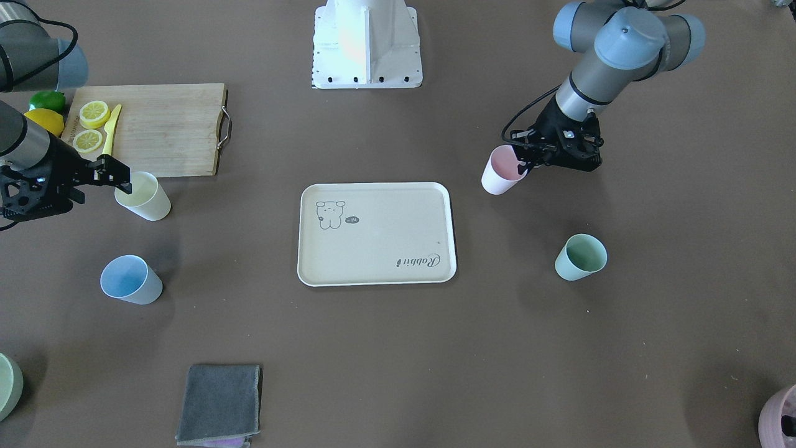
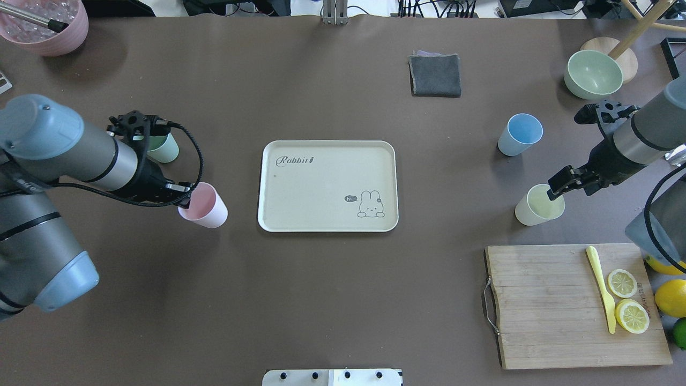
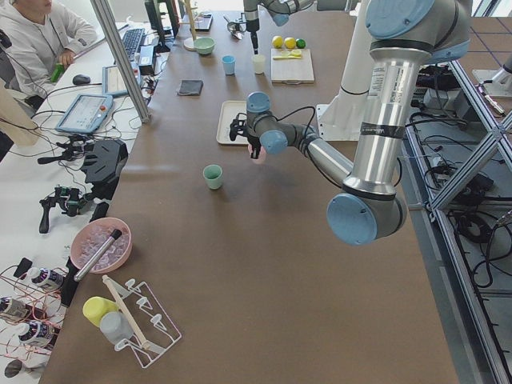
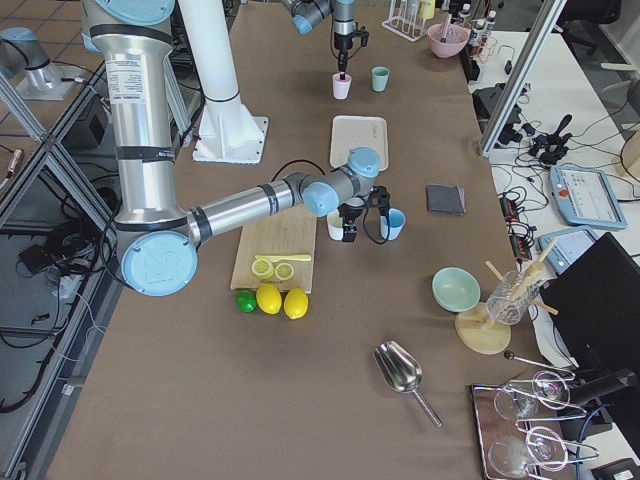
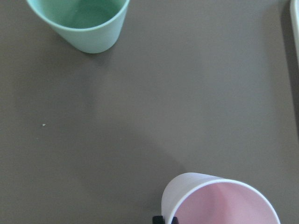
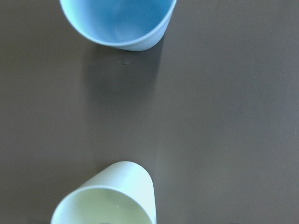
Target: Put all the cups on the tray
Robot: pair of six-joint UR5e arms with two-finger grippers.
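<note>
The cream tray [image 2: 327, 182] lies mid-table with nothing on it; it also shows in the front view [image 1: 376, 274]. My left gripper [image 2: 185, 197] is shut on the rim of the pink cup [image 2: 205, 206], left of the tray, seen also in the front view [image 1: 500, 171] and at the bottom of the left wrist view [image 5: 219, 200]. The mint green cup [image 2: 163, 149] stands behind my left wrist. My right gripper [image 2: 554, 192] is open at the rim of the pale yellow cup [image 2: 537, 206], right of the tray. The light blue cup [image 2: 519, 134] stands just beyond it.
A bamboo cutting board [image 2: 563, 305] with lemon slices and a yellow knife lies near the right arm. A grey cloth [image 2: 435, 75] lies at the far side. A pale-green bowl [image 2: 592, 74] is far right, a mauve pot [image 2: 45, 27] far left.
</note>
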